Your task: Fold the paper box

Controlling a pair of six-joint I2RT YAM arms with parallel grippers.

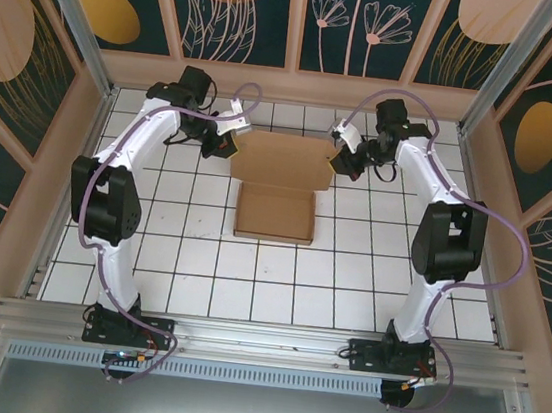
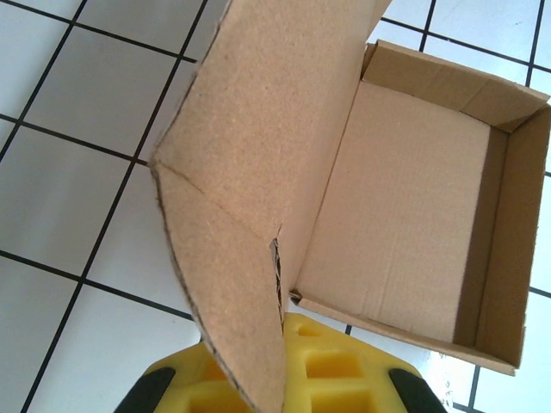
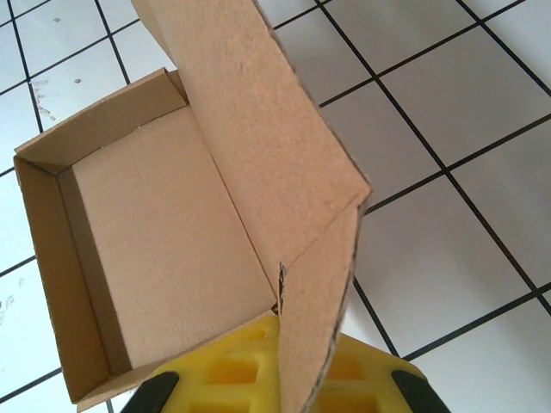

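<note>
Pinching the plain brown cardboard paper box (image 1: 277,202) at its two far corners, I have my left gripper (image 1: 227,132) closed on the lid's left side flap and my right gripper (image 1: 343,156) closed on the right one. In each wrist view a cardboard edge runs down between my yellow foam pads (image 2: 327,370). The box sits mid-way across the white tiled table (image 1: 367,288), its tray walled and the open lid (image 1: 282,159) at its far side. The hinge crease runs left to right between my jaws, and the tray lies on the side towards my bases. I judge the lid must swing toward me, with both arms equally placed.
</note>
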